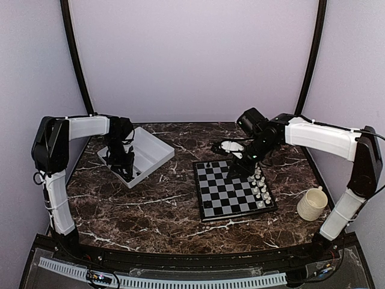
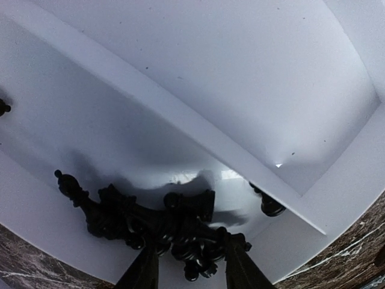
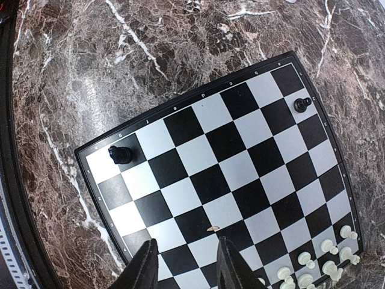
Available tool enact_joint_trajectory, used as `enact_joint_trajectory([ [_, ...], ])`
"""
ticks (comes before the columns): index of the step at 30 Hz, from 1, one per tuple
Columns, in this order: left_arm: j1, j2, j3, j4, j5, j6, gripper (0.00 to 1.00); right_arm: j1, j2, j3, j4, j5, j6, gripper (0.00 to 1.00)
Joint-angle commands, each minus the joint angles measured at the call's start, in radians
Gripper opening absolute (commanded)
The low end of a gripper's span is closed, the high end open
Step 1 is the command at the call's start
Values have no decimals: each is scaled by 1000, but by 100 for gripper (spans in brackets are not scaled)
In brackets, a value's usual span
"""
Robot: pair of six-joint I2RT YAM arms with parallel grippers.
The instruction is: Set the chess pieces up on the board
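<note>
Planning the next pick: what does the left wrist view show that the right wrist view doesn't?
Left wrist only: the white tray, with a heap of black pieces in one compartment at the left hand. Right wrist only: the board, with two black pieces and some white pieces on it, below the right hand. Both: the marble table.

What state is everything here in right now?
board: lying flat, mostly bare
tray: one compartment empty
black pieces: heaped in tray; two stand on board
white pieces: standing along one edge
mug: upright
left gripper: jaws apart in heap, grip unclear
right gripper: open, empty, above board
</note>
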Motion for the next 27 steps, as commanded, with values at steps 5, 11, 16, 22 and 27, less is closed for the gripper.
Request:
enact_joint_trajectory([
  [5, -5, 46, -8, 10, -5, -24, 46, -5, 10, 22, 1, -19, -4, 34],
  [11, -5, 69, 26, 47, -39, -22, 43, -5, 19, 29, -3, -20, -3, 34],
  [16, -5, 67, 48, 59, -93, -6, 35, -5, 23, 33, -5, -21, -2, 34],
  [22, -7, 38, 47, 58, -110, 10, 31, -4, 31, 37, -9, -24, -1, 34],
  [27, -9, 26, 20, 47, -110, -6, 41, -5, 43, 49, -14, -32, -2, 34],
])
